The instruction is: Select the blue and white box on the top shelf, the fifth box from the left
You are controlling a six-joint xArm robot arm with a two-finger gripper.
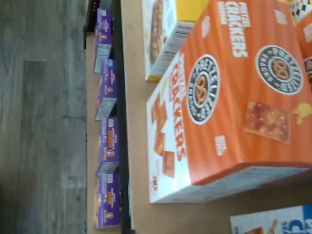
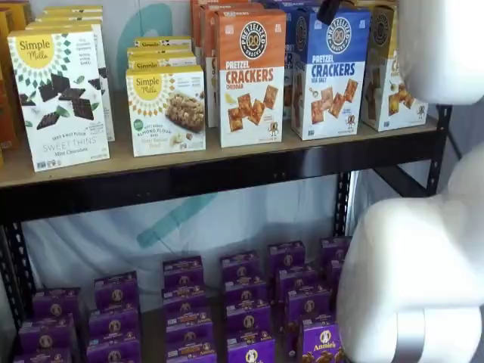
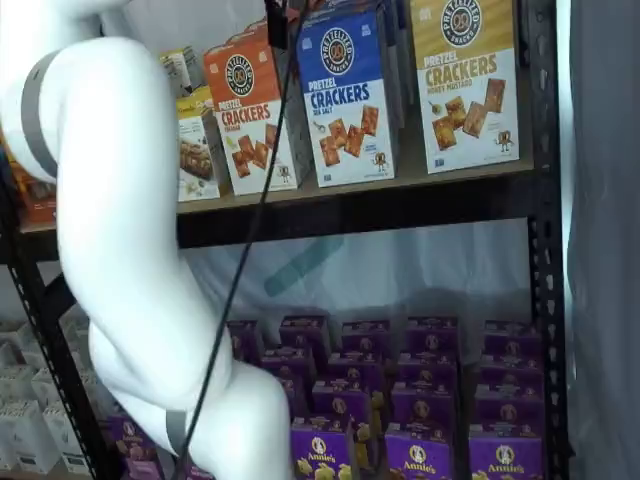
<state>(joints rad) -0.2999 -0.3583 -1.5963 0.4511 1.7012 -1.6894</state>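
The wrist view looks down on the orange-topped cheddar box (image 1: 229,97), which fills most of the picture. Only a blue and white corner of the blue and white box (image 1: 287,220) shows beside it, on the tan board of the top shelf (image 1: 134,122). Small purple boxes (image 1: 107,161) line the lower level.

In a shelf view, the blue and white box (image 2: 329,72) stands upright on the top shelf (image 2: 227,170), long axis vertical and printed face toward the front. The cheddar box (image 2: 251,83) is just beside it on one side, a yellow-topped box (image 2: 389,72) on the other. A dark tip of the end effector (image 2: 329,9) hangs at the box's top edge; I cannot tell whether its fingers are apart or together.

In a shelf view, the blue and white box (image 3: 348,95) again stands upright, the end effector (image 3: 277,22) dark near its upper corner beside a cable (image 3: 250,250).

The risk, as I judge it: the camera sits over the cheddar box, so a descent here could close on the wrong neighbour or tip the tightly packed row.
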